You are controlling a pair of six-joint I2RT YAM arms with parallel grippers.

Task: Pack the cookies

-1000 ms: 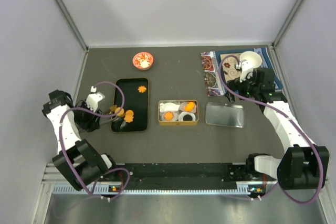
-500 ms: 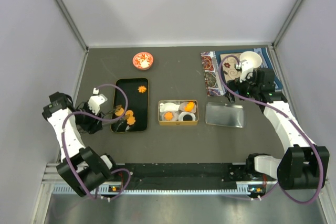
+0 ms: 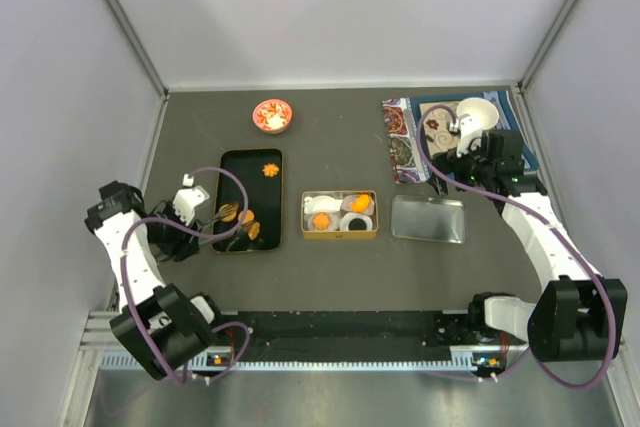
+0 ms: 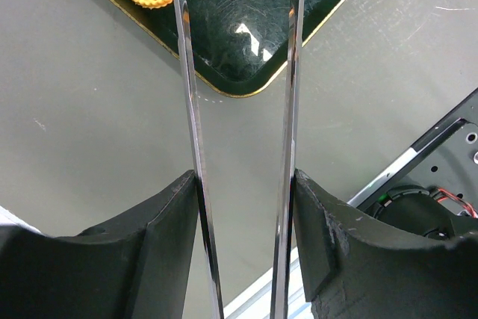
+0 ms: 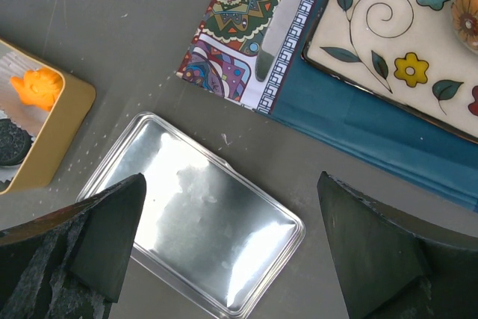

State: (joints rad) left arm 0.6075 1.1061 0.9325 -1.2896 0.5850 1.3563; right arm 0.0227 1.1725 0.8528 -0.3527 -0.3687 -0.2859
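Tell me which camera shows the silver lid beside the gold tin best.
The right wrist view: the silver lid fills much of the frame, rim and rounded corners plain. The top external view shows it whole but small, right of the gold tin. The left wrist view misses it.

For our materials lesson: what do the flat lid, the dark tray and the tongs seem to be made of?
Lid: likely bare metal, mirror-bright, blurred reflections.
Tray: probably lacquered metal, glossy black with a gold rim and glare spots.
Tongs: polished steel by the look, thin mirror-like blades.
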